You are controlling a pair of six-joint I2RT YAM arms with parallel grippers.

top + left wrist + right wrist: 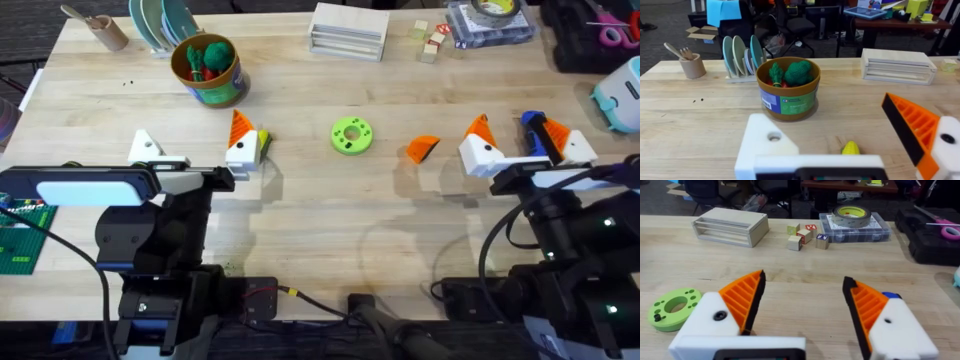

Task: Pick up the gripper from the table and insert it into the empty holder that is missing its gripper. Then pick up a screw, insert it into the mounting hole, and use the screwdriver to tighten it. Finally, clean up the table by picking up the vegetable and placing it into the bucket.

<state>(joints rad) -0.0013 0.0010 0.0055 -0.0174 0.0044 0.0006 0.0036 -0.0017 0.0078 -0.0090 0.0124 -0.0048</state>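
Observation:
The gripper [423, 148], a loose orange wedge, lies on the table [330, 220] right of centre. My left gripper [192, 137] [835, 127] stands open. One of its fingers is the holder [146, 147] [767, 142], a plain white block; the other finger [242, 140] has an orange tip. The yellow vegetable [263, 140] [850, 148] lies just beside that tipped finger. Beyond them is the bucket [222, 88] [790, 102], holding green toy vegetables. My right gripper [518, 135] [804, 280] is open, and the blue screwdriver [535, 128] [891, 295] lies by its right-hand finger. Tiny dark specks [126, 83] are too small to identify.
A flat green ring [351, 135] [671, 310] sits mid-table. Along the far edge stand a wooden cup [105, 30], a plate rack [160, 22], a wooden box [348, 30], small blocks [430, 42] and a plastic case with tape [490, 22]. A green baseplate [20, 245] lies near left.

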